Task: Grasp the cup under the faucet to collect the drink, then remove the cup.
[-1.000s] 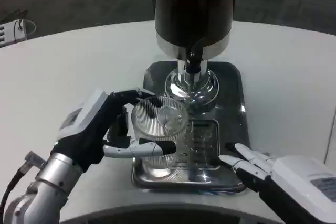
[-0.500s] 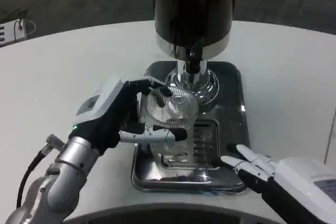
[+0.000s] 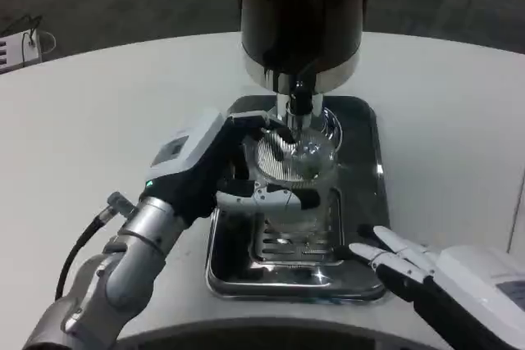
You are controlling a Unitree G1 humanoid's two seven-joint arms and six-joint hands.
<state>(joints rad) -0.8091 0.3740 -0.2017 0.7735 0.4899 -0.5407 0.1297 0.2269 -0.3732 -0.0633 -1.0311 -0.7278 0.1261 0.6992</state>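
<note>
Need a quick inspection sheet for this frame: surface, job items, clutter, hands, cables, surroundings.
Surface: white table, curved near edge, bare around the tray.
Job's things: clear ribbed cup held over the steel drip tray, its mouth below the faucet of the dark dispenser. Drink flow or fill level cannot be told.
Clutter: nothing seen.
Hands: left hand grips the cup from its left side; right hand rests at the tray's near right corner, fingers extended, holding nothing.
Cables: black cable along the left forearm.
Surroundings: dark floor beyond the table; a white object at the far left, too blurred to identify.
</note>
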